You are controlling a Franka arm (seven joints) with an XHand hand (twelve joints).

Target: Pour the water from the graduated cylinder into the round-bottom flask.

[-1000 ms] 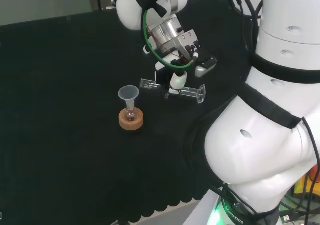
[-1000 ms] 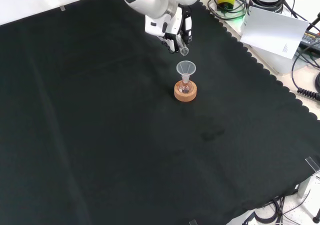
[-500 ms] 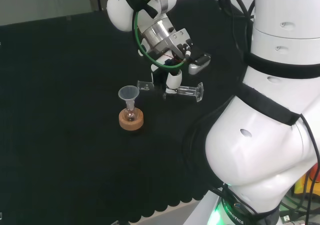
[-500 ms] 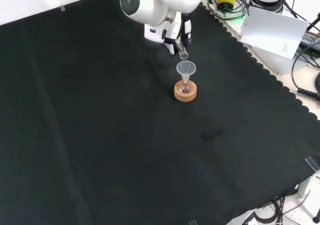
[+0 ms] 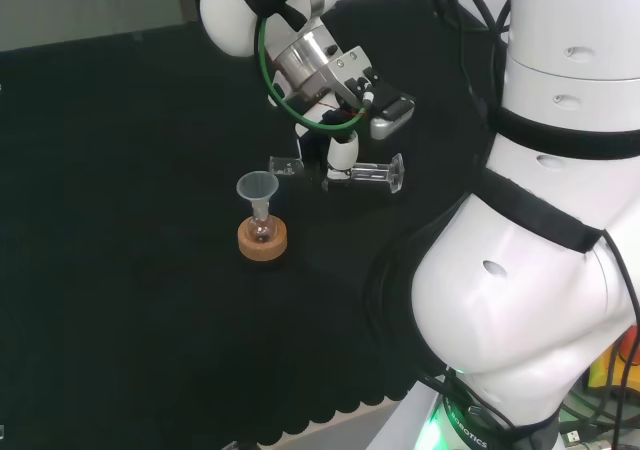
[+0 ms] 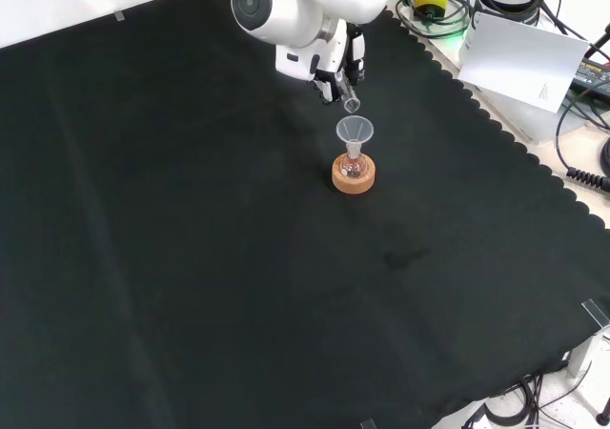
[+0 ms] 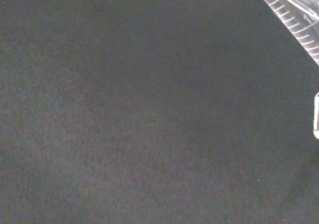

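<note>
Graduated cylinder [image 5: 360,174] held nearly horizontal above the worktop [image 5: 120,170], its clear tube lying across the hand [image 5: 340,155], whose fingers curl around the tube's middle part. In the head view the cylinder's flat base [image 5: 397,173] points to the right, away from the funnel [image 5: 257,187], while its open mouth [image 5: 283,165] ends just above and to the right of the funnel's rim, apart from it. The funnel stands upright in the neck of the round-bottom flask [image 5: 261,230], which sits in a cork ring stand [image 5: 263,240] on the black cloth. In the front view the hand [image 6: 335,74] comes down from the arm's white link [image 6: 286,10], and the cylinder's mouth [image 6: 352,105] hangs just beyond the funnel [image 6: 355,130], slightly higher than its rim; the flask [image 6: 354,166] and cork ring stand [image 6: 354,174] lie directly below the funnel. Whether any liquid is leaving the cylinder cannot be told. The flask's bulb shows a faint reddish tint, its contents unclear. In the wrist view a stretch of the cylinder's wall [image 7: 294,17] with its printed scale marks shows against the dark cloth [image 7: 139,114]. Beyond the cloth's scalloped edge in the front view a white sheet [image 6: 519,59] and cables [image 6: 581,114] lie well apart from the flask.
</note>
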